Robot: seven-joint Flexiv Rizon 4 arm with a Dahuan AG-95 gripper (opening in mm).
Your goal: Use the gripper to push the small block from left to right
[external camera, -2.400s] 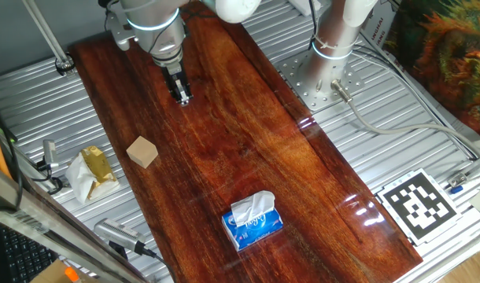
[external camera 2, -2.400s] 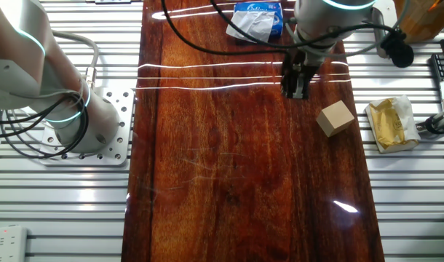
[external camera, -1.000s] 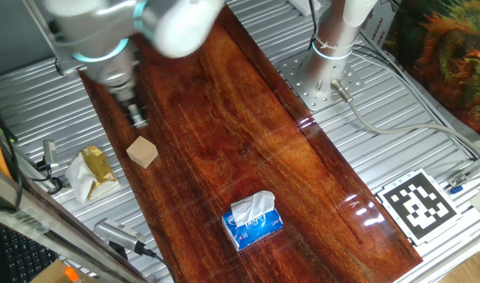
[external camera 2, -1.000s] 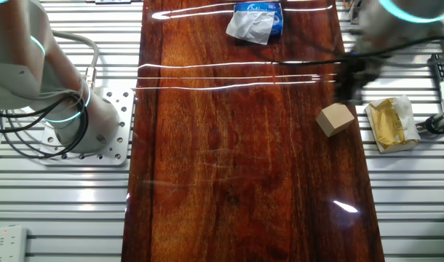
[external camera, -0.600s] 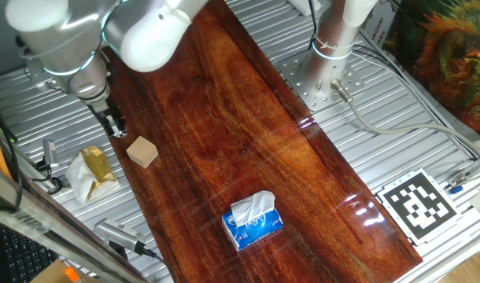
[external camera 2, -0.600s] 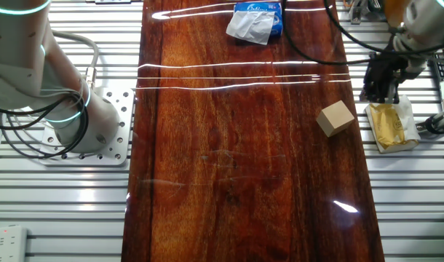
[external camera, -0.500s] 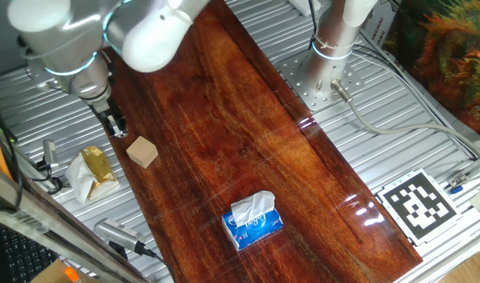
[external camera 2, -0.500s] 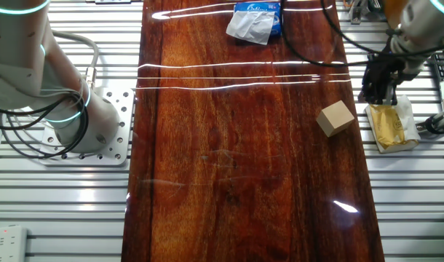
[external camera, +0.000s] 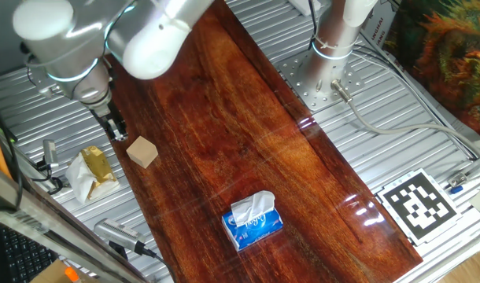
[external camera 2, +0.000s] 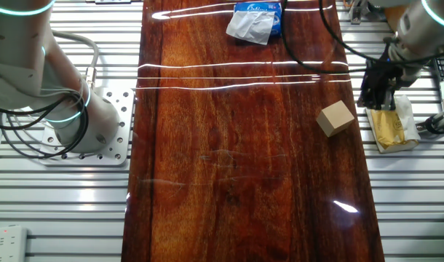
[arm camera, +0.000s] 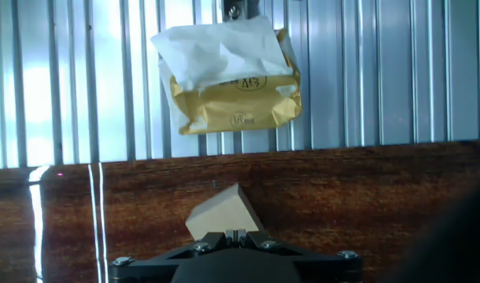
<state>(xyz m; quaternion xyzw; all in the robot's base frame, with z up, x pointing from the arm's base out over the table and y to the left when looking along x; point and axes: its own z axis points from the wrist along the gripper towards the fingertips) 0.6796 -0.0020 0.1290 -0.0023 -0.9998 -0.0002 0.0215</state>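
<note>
So in the hand view the gripper (arm camera: 234,236) is right at the bottom edge with the small block (arm camera: 223,212) just past it at 12 o'clock, sitting on the wooden board (arm camera: 366,189) near its edge. The fingers are pinched together.

Looks like the lining-up step: in one fixed view the gripper (external camera: 114,130) sits just beside the block (external camera: 142,151), at about its 10 o'clock, not clearly touching. Next move, I'd guess, is getting low behind the block's outer face and sweeping it across the board.

Count: one block, one yellow-white wrapper (arm camera: 228,75) further out on the metal slats (arm camera: 397,71), one blue tissue pack (external camera: 252,219).
</note>
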